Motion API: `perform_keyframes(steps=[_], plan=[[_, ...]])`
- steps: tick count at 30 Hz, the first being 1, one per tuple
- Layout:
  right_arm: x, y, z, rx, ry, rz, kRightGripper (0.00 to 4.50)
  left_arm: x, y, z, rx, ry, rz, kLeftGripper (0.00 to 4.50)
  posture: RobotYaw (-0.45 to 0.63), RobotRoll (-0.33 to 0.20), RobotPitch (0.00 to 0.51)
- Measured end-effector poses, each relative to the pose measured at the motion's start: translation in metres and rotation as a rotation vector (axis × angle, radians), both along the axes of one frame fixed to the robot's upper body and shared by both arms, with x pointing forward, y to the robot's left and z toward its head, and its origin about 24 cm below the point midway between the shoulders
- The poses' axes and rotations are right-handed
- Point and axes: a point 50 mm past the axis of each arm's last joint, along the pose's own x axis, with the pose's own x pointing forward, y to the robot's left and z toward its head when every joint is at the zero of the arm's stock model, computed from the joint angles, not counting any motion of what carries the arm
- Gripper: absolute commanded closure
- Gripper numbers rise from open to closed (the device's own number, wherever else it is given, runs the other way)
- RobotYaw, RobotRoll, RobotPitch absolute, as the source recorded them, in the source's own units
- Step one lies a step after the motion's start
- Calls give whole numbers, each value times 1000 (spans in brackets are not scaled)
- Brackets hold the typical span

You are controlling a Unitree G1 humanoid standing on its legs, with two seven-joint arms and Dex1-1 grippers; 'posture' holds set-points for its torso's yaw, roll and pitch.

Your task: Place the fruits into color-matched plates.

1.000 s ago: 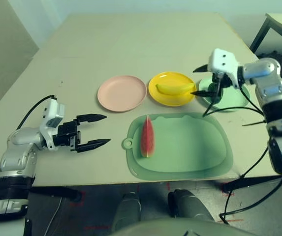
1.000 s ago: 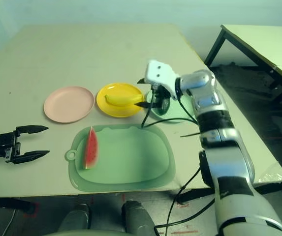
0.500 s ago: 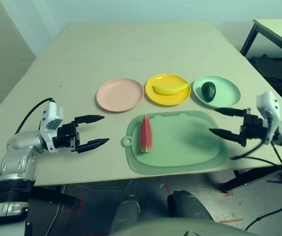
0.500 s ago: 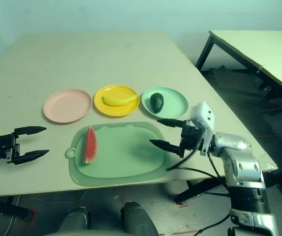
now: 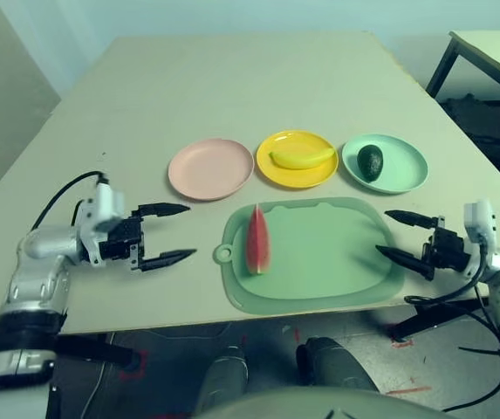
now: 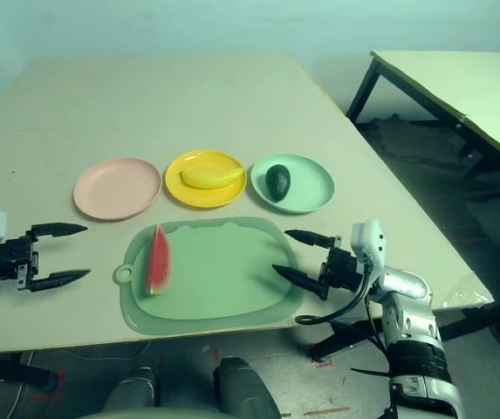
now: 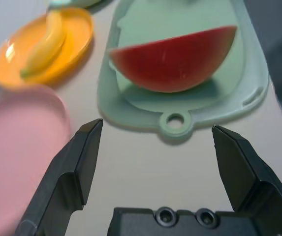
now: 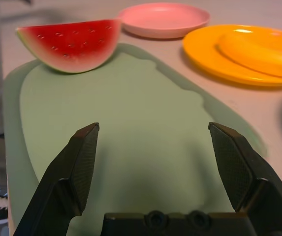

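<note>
The right hand (image 5: 407, 236) has been drawn back, spread wide. The watermelon wedge (image 5: 258, 241) lies on the mat (image 5: 337, 262), long axis twelve-to-six, nearer the wide-open left hand (image 5: 169, 233), at its three o'clock.

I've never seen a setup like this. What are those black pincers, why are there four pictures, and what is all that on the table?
The pincers are the two-fingered grippers of a humanoid robot sitting at a table. Two pictures come from cameras in its head, looking down over its arms. The other two come from cameras on its wrists, looking out between each gripper's own fingers.

The left gripper and right gripper are both open and hold nothing.

On the table stand three plates in a row: the pink plate has no fruit on it, the yellow plate carries a banana, and the mint green plate carries an avocado. In front of them lies a large pale green mat with a watermelon wedge on it.
</note>
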Motion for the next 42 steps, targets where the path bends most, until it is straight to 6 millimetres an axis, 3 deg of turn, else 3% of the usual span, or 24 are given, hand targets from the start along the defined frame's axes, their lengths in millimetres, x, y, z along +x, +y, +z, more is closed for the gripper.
perform_keyframes(steps=[4,8,12,17,30,42], plan=[[-2,0,-5,-18,8,13,26,17,-21,31,178,-112,-178,0,-145,0,57],[-7,0,-10,-26,25,19,26,27,-50,41,226,-147,-338,0,-181,0,53],[-16,1,-15,-34,35,22,26,31,-76,47,259,-163,-481,0,-222,0,46],[-17,4,-12,-39,14,13,26,34,-101,39,295,-162,-618,0,-249,0,42],[-27,13,-14,-34,-4,7,26,37,-120,14,500,-141,-853,0,-308,0,41],[-34,18,-18,-39,9,21,26,53,-125,-2,542,-167,-818,0,-315,0,36]])
